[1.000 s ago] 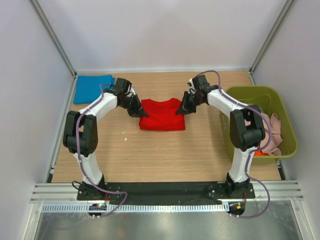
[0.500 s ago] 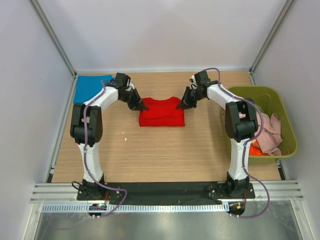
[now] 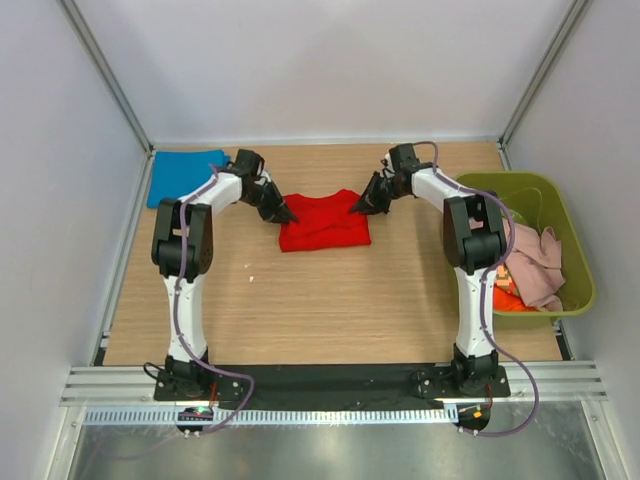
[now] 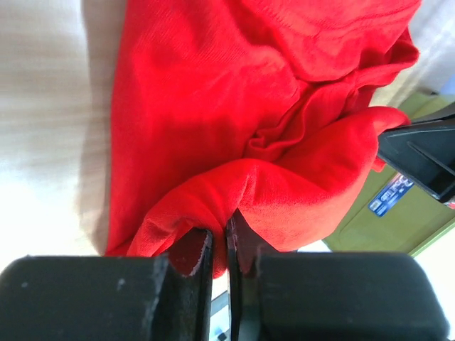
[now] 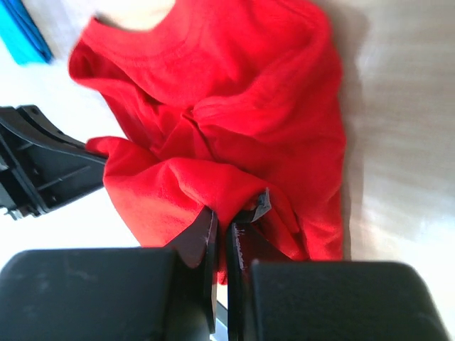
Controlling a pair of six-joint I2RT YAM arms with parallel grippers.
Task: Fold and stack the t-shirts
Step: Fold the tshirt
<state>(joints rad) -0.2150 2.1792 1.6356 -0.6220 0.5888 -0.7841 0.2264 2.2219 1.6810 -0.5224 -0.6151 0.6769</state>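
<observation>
Where the top external view looks down on the wooden table (image 3: 320, 300), a bright red t-shirt (image 3: 325, 225) lies as a soft, roughly rectangular folded bundle at mid-table. Both arms reach far forward and bend inward toward it. The left gripper (image 3: 283, 215) meets the shirt's far left corner and the right gripper (image 3: 357, 207) its far right corner. A folded blue t-shirt (image 3: 185, 176) lies flat well to the left of the red t-shirt, against the side wall. An olive-green plastic bin (image 3: 575, 250) stands to the right of it, holding crumpled pale pink cloth (image 3: 535, 265) and a bit of orange cloth (image 3: 510, 300). The right arm crosses over the bin's near-left side.

In the left wrist view, the red t-shirt (image 4: 213, 106) is a fine-knit cloth, rumpled into deep folds. The left gripper (image 4: 219, 245) has its black fingers (image 4: 195, 252) nearly together, pinching a raised fold of that cloth. Beyond the shirt the right gripper (image 4: 419, 160) shows dark and angular, with the green bin (image 4: 398, 220) behind it.

In the right wrist view, the red t-shirt (image 5: 242, 99) shows its ribbed collar at the top. The right gripper (image 5: 222, 227) is clamped with only a slit between its fingers, and a fold of red cloth is caught there. The left gripper (image 5: 43, 167) sits at the shirt's left edge, and the blue t-shirt (image 5: 25, 32) lies past it in the corner.
</observation>
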